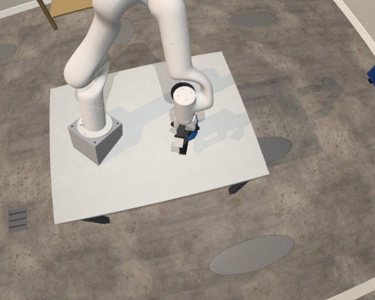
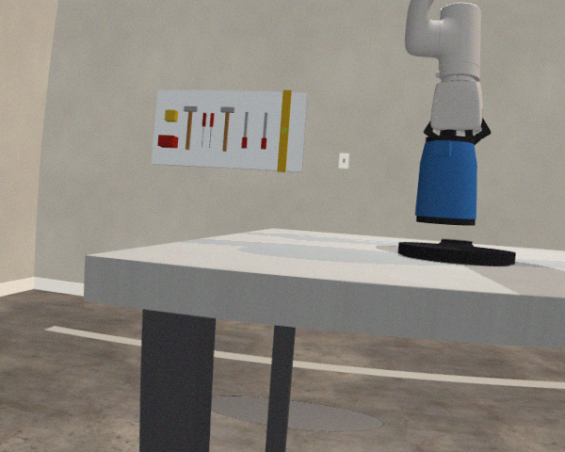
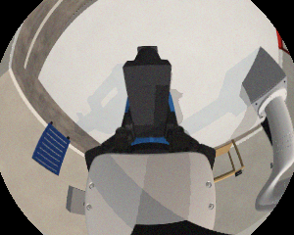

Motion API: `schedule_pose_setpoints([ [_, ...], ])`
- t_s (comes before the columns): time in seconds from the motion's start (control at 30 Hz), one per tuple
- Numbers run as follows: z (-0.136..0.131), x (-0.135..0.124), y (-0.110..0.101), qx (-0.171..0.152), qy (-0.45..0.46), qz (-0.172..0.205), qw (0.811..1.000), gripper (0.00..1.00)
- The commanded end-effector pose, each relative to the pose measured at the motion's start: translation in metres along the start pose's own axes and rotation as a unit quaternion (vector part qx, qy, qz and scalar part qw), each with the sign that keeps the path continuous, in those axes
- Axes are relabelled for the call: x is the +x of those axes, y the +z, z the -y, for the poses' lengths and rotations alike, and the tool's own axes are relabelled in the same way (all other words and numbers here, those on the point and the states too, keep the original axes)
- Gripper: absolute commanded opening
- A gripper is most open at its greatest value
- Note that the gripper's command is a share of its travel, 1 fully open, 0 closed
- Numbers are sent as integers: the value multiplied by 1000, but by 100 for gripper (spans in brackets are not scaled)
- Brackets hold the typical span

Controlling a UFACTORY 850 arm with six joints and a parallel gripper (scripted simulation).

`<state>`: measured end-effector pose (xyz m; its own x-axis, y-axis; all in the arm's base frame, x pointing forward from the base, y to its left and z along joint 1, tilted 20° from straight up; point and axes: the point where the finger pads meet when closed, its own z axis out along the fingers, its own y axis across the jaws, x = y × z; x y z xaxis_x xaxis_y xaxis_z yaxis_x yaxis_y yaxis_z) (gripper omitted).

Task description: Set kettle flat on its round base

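Toward the counter's (image 2: 282,286) far right edge, the gripper (image 2: 457,132), clamped on the kettle (image 2: 446,182), hangs it to the side of the base (image 2: 456,253); moving it over, lowering and release remain.

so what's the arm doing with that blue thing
The arm's tool is shut on the handle of a blue kettle and holds it upright in the air, off to the side of its round black base on the white table. A gap shows between kettle and base, so it is not set down yet.
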<state>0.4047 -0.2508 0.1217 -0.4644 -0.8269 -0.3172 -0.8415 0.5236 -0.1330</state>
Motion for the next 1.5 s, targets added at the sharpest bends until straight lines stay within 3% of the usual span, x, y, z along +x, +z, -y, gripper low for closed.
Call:
schedule_pose_setpoints([
  [0.0, 1, -1, -1, 1, 0, 0, 1000, 0],
  [0.67, -4, -18, -1, 1, 0, 0, 1000, 0],
  [1.47, -21, -81, -1, 1, 0, 0, 1000, 0],
])
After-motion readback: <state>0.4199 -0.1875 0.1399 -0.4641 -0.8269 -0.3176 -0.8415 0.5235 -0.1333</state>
